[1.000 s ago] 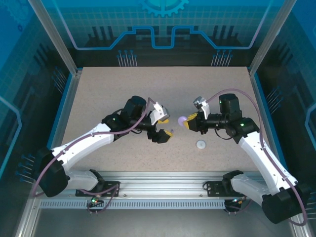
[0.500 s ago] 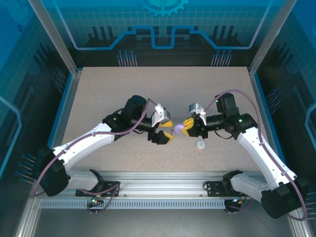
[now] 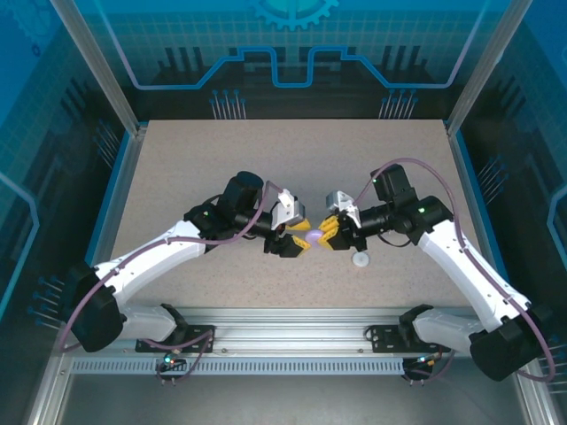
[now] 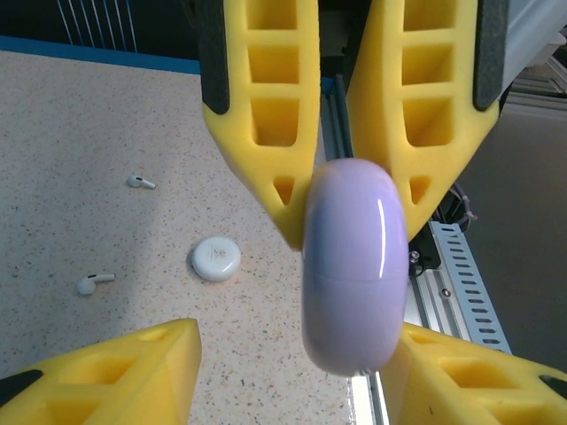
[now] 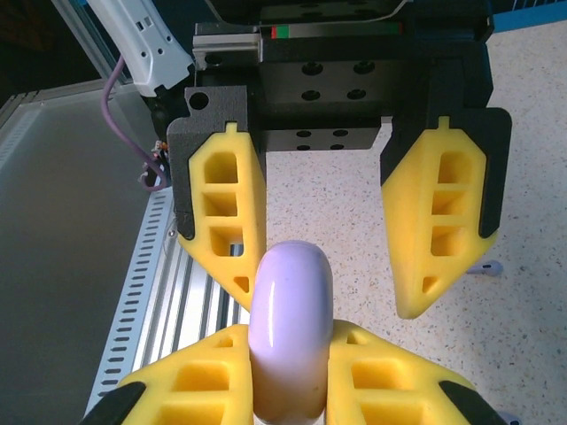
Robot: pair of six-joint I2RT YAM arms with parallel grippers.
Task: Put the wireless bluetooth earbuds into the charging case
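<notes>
A pale purple charging case (image 3: 315, 236), lid closed, hangs above the table between both arms. My right gripper (image 5: 288, 341) is shut on one end of the case (image 5: 288, 319). My left gripper (image 4: 292, 359) is open, its fingers on either side of the other end of the case (image 4: 354, 266); one finger lies close against it and a gap shows at the other. Two small pale earbuds (image 4: 140, 182) (image 4: 93, 282) lie on the table. In the right wrist view another earbud (image 5: 490, 267) peeks out beside a left finger.
A small round white case (image 3: 360, 258) (image 4: 215, 258) lies on the speckled table (image 3: 195, 168) just right of the grippers. The aluminium rail (image 3: 292, 341) runs along the near edge. Blue walls enclose the sides and back.
My right gripper carried the purple case leftward until it sat between the left gripper's fingers. The left jaws have narrowed around it.
</notes>
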